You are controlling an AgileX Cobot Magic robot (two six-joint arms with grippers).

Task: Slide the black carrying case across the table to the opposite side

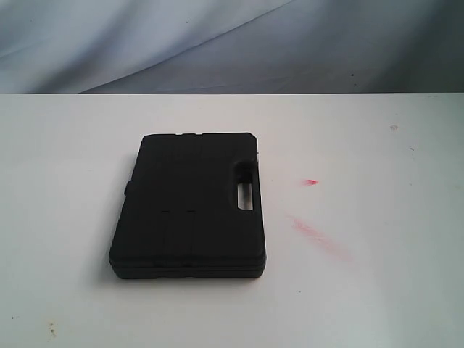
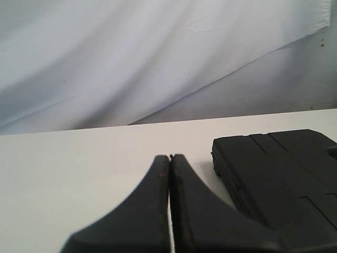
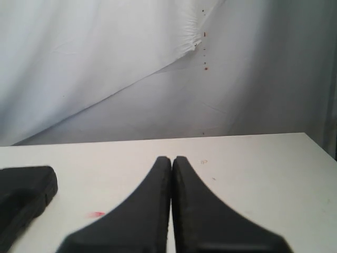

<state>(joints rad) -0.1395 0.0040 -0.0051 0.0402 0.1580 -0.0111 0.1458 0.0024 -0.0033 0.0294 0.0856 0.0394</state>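
Observation:
The black carrying case lies flat on the white table, left of centre, its handle slot toward the right. Neither gripper shows in the exterior view. In the left wrist view my left gripper is shut with nothing between its tips, and the case lies close beside it, apart from the fingers. My right gripper is also shut and empty; only a corner of the case shows at the edge of that view, well away from it.
Red smears and a red spot mark the tabletop right of the case. The red spot also shows near my right gripper. A grey-white cloth backdrop hangs behind the table's far edge.

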